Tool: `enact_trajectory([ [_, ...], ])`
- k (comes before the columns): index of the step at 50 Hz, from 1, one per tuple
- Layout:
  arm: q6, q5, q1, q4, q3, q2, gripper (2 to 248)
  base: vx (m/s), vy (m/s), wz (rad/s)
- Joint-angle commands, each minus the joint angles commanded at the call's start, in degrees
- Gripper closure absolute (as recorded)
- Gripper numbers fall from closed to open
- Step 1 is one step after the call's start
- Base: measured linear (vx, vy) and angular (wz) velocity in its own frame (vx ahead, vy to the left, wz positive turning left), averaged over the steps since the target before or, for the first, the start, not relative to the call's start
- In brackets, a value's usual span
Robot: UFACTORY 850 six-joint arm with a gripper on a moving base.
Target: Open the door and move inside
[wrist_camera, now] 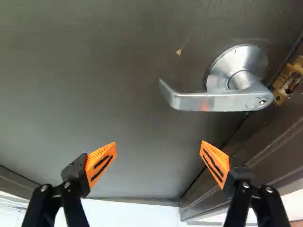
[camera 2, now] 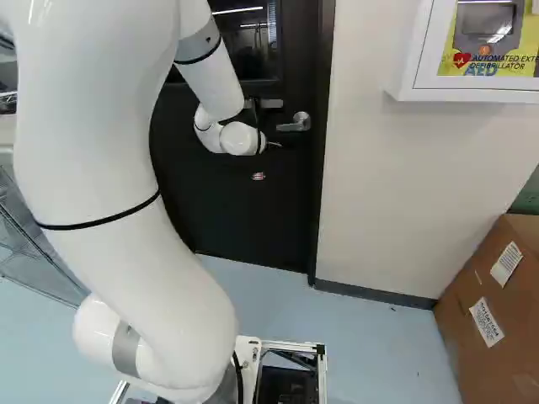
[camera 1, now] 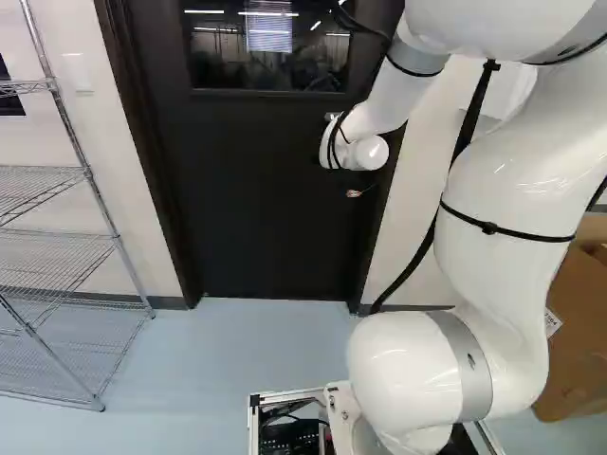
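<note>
The silver metal lever handle (wrist_camera: 222, 101) sits on the flat dark-brown door (camera 1: 256, 209), near its latch edge; door looks closed. Lever axis is roughly level, free end pointing to 9 o'clock in the right base view, away from the brass metal plate (wrist_camera: 284, 84) by the frame. Likely that way so its tip swings down to free the latch.

The black two-finger gripper with orange pads (wrist_camera: 159, 142) has its jaws spread, nothing between them. Handle is between 1 and 2 o'clock of the fingertips, 12 running onward past them. Likely held wide to fit around or press the lever; needs shifting over first, else it may miss or bump the door.

Outward: rounded white arm (camera 2: 93, 168) reaches toward the door. From the handle, right base view: white wall cabinet with yellow panel (camera 2: 472, 94), 2 o'clock; brown cardboard box (camera 2: 472, 295), between 4 and 5. Silver wire shelf (camera 1: 88, 173): about 9 from the door, left base view.
</note>
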Motion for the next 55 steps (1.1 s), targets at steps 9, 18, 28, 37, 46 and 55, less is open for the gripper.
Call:
enact_trajectory([
  [9,0.0,0.0,-0.3,0.0,-1.5,-1.3,3,0.0,0.0,0.0],
  [18,0.0,0.0,-0.8,0.0,-4.1,-3.7,3,0.0,0.0,0.0],
  [28,0.0,0.0,-1.4,0.0,-7.3,-6.5,3,0.0,0.0,0.0],
  [37,0.0,0.0,-1.9,0.0,-10.2,-9.0,3,0.0,0.0,0.0],
  [46,0.0,0.0,-2.4,0.0,-13.1,-11.5,3,0.0,0.0,0.0],
  [55,0.0,0.0,-2.9,0.4,-16.1,-14.0,3,-0.005,0.0,0.033],
])
